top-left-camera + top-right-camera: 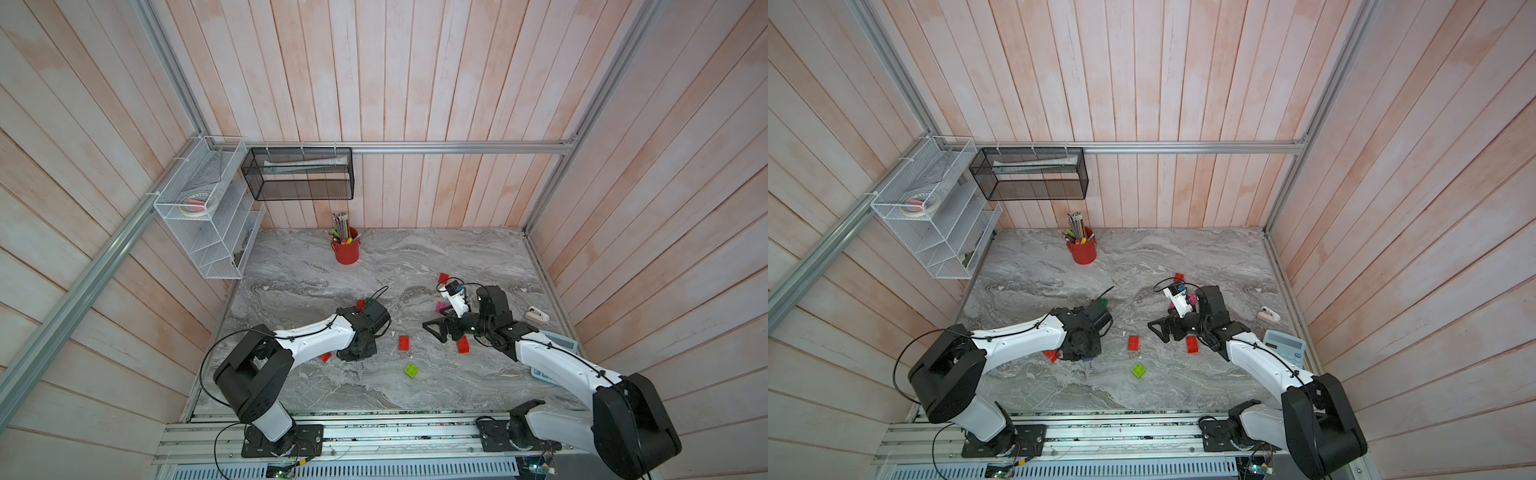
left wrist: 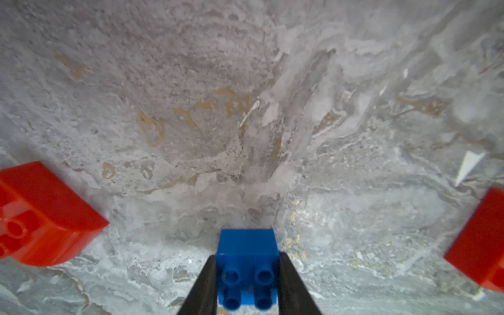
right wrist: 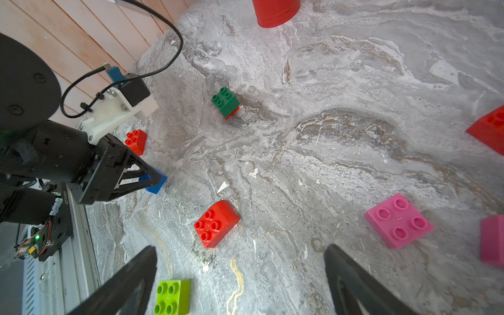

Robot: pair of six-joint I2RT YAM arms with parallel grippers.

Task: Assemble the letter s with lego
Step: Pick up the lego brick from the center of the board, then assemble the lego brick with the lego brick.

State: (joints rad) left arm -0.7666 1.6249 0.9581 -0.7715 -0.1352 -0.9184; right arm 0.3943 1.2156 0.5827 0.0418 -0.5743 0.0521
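Blue lego brick [image 2: 246,242] is being clamped across its side walls by the closed left gripper [image 2: 247,257], low at the marble tabletop [image 2: 245,122]. Its underside is being kept free, presumably for pressing onto another brick. Right gripper [image 3: 240,248] is being held wide open and empty near the rounded red brick [image 3: 216,223], likely the next pick.

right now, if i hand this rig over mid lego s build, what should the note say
Grippers: left gripper shut on the blue brick, down at the table; right gripper open, empty.
Bricks: the rest are scattered loose, such as the lime brick, rounded red brick and pink brick; only the dark green brick sits on a red piece.
Done: nothing laid out as an S.
Left: the whole S.
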